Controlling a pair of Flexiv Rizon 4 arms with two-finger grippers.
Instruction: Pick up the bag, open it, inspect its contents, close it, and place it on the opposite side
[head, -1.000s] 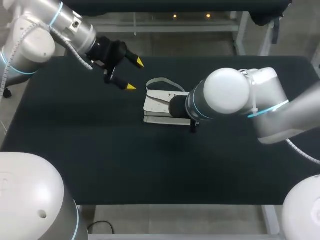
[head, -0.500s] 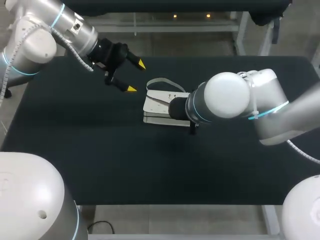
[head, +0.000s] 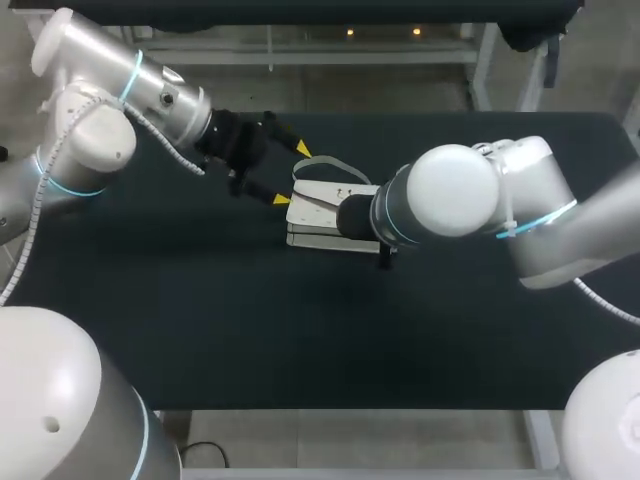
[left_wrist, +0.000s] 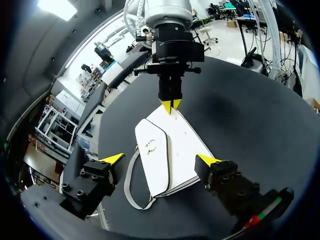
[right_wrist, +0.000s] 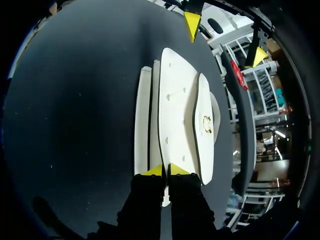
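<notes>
Fingers of left arm (left_wrist: 112, 159) apart, one tip either side of white bag (left_wrist: 167, 150) at its near end, not touching. Right fingers (right_wrist: 175, 170) together, tips on bag's opposite end; whether they pinch anything, cannot tell. Bag flat mid-bench (head: 200, 300), grey strap (head: 330, 163) looped beside it. Step, I judge: opening the bag, barely begun. Next: lower left fingers over edge, close, lift flap without snagging strap.
</notes>
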